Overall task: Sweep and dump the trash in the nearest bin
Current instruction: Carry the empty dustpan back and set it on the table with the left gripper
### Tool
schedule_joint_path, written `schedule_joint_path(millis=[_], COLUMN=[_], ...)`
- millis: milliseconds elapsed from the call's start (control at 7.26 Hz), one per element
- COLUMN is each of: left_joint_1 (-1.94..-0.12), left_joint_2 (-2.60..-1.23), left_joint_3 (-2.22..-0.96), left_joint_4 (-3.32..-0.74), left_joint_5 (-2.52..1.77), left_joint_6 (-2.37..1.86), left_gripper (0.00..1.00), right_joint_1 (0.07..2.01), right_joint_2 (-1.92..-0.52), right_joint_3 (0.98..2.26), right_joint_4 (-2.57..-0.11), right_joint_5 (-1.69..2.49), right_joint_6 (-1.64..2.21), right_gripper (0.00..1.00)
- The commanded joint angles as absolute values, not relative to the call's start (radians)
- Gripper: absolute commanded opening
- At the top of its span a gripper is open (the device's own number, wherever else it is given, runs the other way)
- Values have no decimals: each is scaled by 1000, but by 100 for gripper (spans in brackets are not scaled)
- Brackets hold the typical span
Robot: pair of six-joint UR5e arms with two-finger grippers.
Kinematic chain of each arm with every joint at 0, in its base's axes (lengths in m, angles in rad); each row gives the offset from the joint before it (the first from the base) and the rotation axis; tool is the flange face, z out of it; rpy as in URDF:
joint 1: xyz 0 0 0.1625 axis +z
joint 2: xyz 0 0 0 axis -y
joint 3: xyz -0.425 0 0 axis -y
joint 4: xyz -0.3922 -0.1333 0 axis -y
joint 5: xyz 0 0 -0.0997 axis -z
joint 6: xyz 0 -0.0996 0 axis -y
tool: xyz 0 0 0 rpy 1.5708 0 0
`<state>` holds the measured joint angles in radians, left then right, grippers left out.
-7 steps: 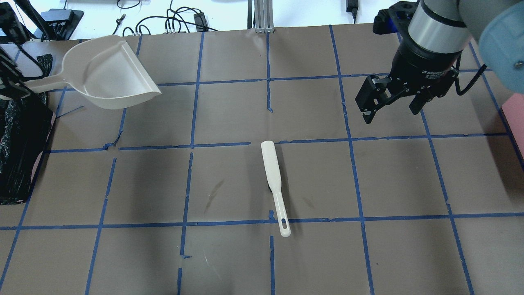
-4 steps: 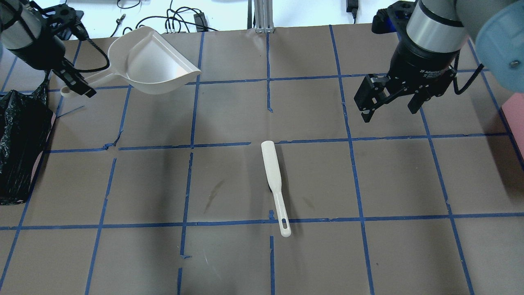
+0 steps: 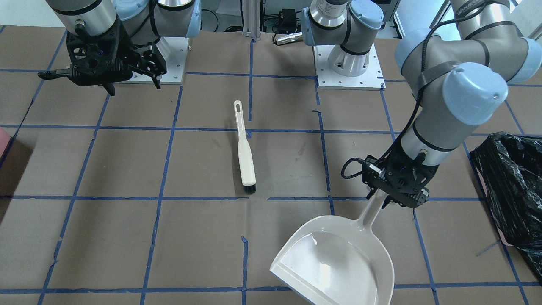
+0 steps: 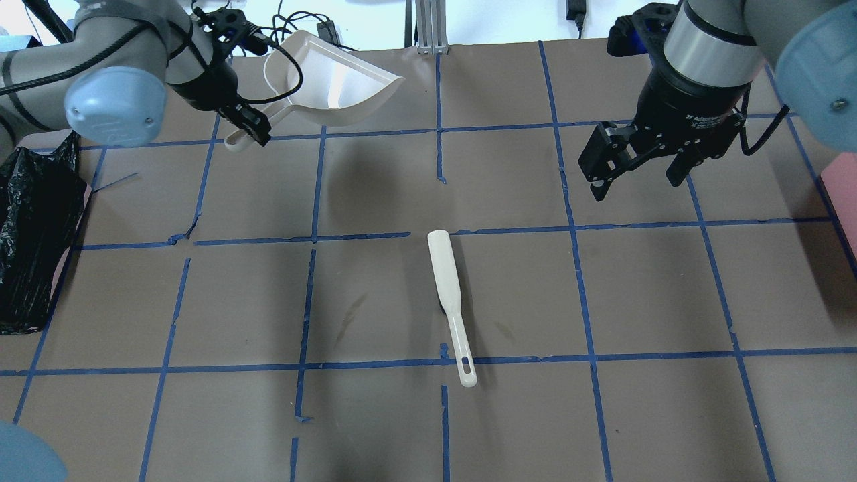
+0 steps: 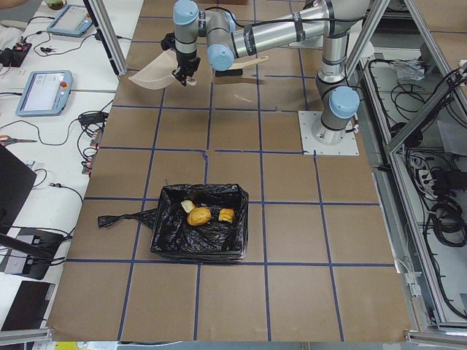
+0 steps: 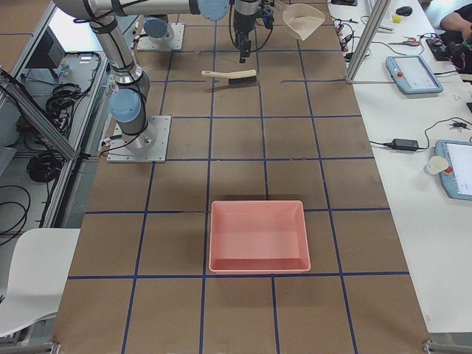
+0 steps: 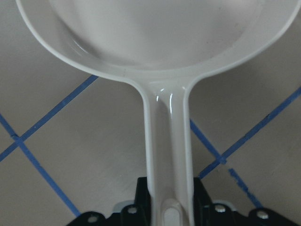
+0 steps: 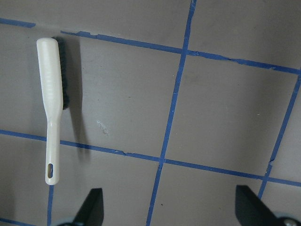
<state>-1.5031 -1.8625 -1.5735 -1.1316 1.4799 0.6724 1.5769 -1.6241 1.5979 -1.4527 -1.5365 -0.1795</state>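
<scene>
The trash lies in the black-lined bin [image 5: 168,237]: an orange-brown lump [image 5: 198,216] and two pale chunks [image 5: 188,206] [image 5: 227,215]. The bin also shows at the table's left end in the overhead view [image 4: 33,221] and at the right edge of the front-facing view [image 3: 512,186]. My left gripper [image 4: 249,126] [image 3: 396,186] [image 7: 169,209] is shut on the handle of the empty white dustpan [image 4: 335,77] [image 3: 338,262] [image 7: 155,37], held above the table's far side. My right gripper [image 4: 636,184] [image 8: 169,214] is open and empty. A white brush [image 4: 448,294] [image 3: 244,152] [image 8: 51,103] lies mid-table.
A pink-red tray [image 6: 258,236] sits at the table's right end; its edge shows in the overhead view [image 4: 845,194]. Cables lie beyond the table's far edge. Blue tape lines grid the brown table top [image 4: 375,181].
My left arm has carried the dustpan from beside the bin to the right along the table's far side. The right gripper and the brush have hardly moved.
</scene>
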Motion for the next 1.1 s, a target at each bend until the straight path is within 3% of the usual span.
schedule_joint_path(millis=[0, 551, 964], left_joint_1=[-1603, -1814, -1902], left_joint_2=[-1904, -2057, -2072], left_joint_3=[-1563, -1569, -1626], left_joint_4=[-1033, -870, -833], left_joint_5=[1479, 1488, 1654], left_joint_6=[394, -50, -135], left_gripper=[9, 9, 10], right_joint_1=[1577, 1577, 1577], right_joint_2=[-1623, -1634, -1632], right_joint_3=[1597, 1594, 1592], right_joint_4=[-1453, -1443, -1445], right_joint_5=[-1537, -1539, -1539], right_joint_6=[-179, -176, -176], right_gripper=[100, 100, 100])
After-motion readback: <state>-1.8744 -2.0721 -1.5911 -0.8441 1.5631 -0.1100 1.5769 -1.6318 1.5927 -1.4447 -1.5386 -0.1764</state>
